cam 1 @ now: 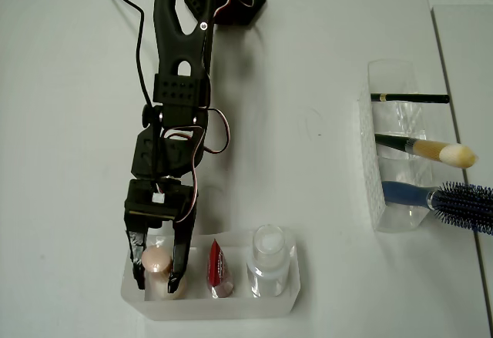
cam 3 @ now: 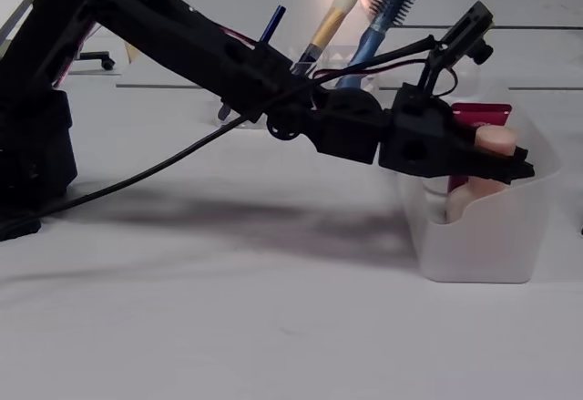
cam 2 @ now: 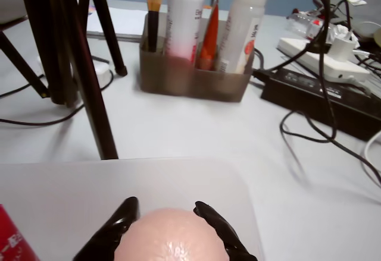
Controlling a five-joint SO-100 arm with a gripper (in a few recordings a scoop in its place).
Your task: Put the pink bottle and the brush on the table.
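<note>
White table fills the overhead view. Black arm runs from the top centre down to the lower left of the frame.

Two clear holders. One tray along the bottom edge, three compartments; a second holder at right.

In the right holder: blue hairbrush lowest, the brush in the middle slot with its cream tip pointing right, thin dark pencil uppermost.

In the bottom tray: clear bottle at right, red tube in the middle, pink bottle in the left compartment, upright.

Gripper is down over that left compartment. Jaws part-open, one finger on each side of the pink cap; wrist view shows both fingertips against or just beside it. Firm grip or not, cannot tell.

Handling, by judgement: bottle is small, light, rigid, smooth plastic, cap rounded, so likely slippery. Better hold lower, at the neck or upper body, squeezing across the narrow part.
</note>
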